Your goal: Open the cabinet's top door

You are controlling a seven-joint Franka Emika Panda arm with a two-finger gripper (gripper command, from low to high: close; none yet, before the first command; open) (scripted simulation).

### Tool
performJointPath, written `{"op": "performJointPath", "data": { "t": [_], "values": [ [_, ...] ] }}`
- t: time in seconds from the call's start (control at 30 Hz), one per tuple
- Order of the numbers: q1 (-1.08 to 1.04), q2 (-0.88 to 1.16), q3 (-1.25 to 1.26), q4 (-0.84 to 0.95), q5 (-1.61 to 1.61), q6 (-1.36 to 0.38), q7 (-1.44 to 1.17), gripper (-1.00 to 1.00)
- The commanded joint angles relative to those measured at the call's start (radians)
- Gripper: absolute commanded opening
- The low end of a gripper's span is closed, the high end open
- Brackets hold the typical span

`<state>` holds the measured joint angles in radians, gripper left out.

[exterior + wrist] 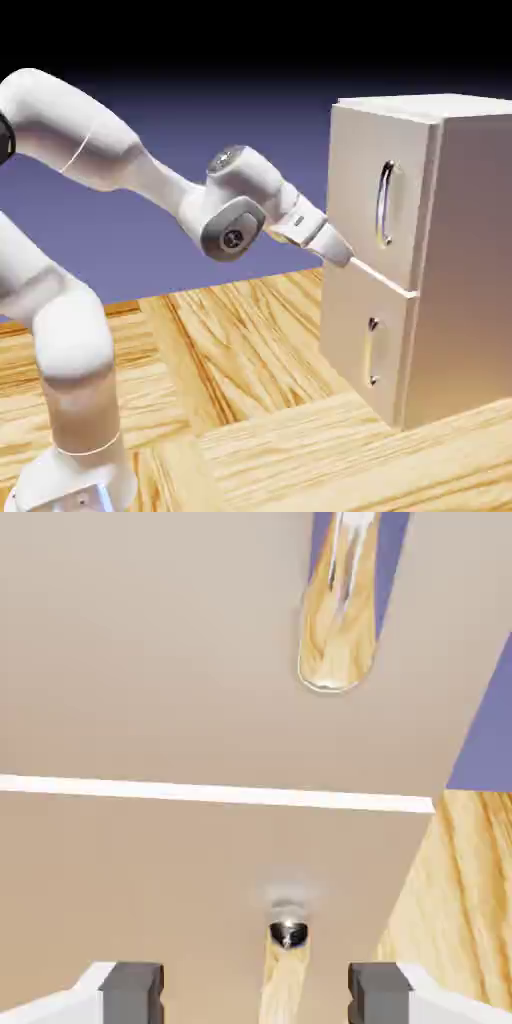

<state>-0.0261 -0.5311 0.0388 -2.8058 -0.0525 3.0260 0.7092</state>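
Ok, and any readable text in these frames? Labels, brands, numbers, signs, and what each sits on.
None readable.
Arm's wrist joint: small round mark, too small to read.
Hand: faint dark marking, too small to read.
Cabinet doors: no text seen.

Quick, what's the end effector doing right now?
End effector: open, fingertips wide apart, holding nothing, in front of the cabinet.

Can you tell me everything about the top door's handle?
The top door's handle is a long, upright bar that curves outward. It looks like shiny silver metal, mirroring wood and blue in the close view. It sits on the beige top door, nearer the edge by the cabinet's side. Nothing is gripping it.
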Motion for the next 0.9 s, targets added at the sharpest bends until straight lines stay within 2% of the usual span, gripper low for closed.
{"op": "performJointPath", "data": {
  "t": [0.0,0.87],
  "values": [
    [-0.032,0.032,0.032,0.004,-0.044,-0.009,-0.026,0.00],
    [-0.854,0.872,0.869,0.095,-1.174,-0.245,-0.712,0.00]
  ]
}}
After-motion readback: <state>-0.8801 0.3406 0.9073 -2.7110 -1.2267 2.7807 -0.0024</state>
